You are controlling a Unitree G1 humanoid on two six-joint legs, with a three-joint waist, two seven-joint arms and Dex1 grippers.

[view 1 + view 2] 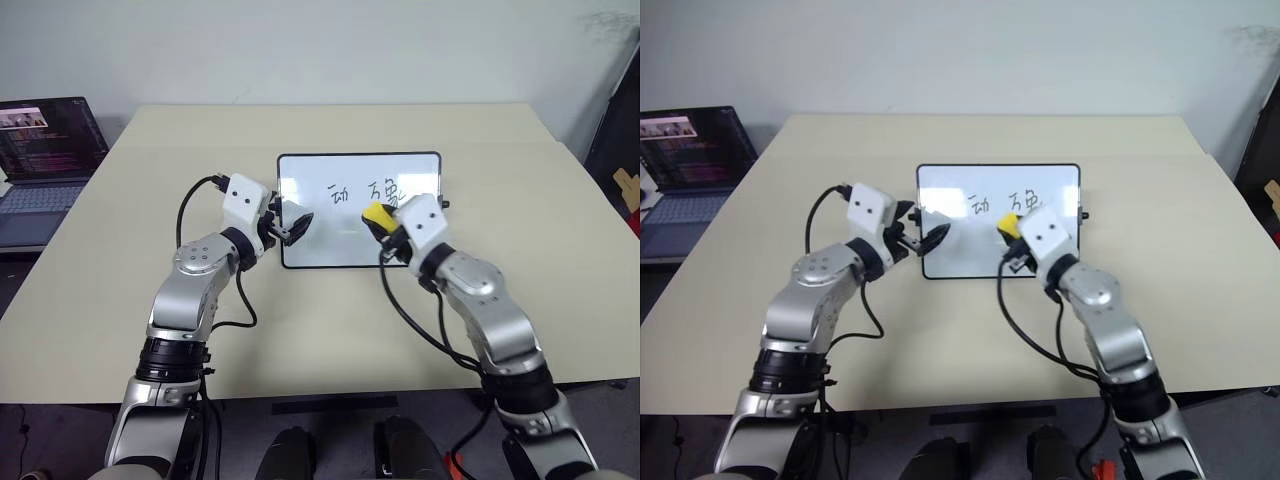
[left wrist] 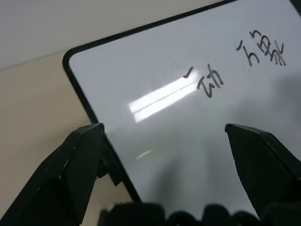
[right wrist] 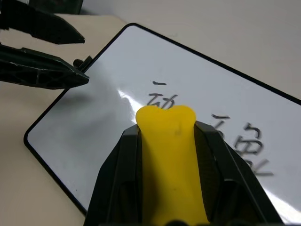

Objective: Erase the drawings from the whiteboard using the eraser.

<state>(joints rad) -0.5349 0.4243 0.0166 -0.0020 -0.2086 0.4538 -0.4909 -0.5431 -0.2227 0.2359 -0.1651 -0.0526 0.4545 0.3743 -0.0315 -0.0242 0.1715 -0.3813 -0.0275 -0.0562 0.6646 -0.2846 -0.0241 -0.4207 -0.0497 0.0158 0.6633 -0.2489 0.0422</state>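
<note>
- Head view: the whiteboard (image 1: 300, 255) lies flat mid-table (image 1: 120, 220), a laptop (image 1: 45, 165) well off to the left. The drawings (image 1: 365, 190) sit in the board's far half, toward its right side. The right gripper (image 1: 378, 222) is clenched on the yellow eraser (image 1: 376, 215), poised just near the marks. The left gripper (image 1: 288, 226) is spread at the board's left edge.
- Left wrist view: the fingers (image 2: 75, 165) straddle the board's black frame, one off it, one over the white. The frame would best be pinned here before wiping, so the board cannot slide.
- Right wrist view: the eraser (image 3: 170, 155) is squeezed between both fingers, its tip aimed at the marks (image 3: 162, 100). It should be laid flat and dragged across the whole row, with pressure kept even.
</note>
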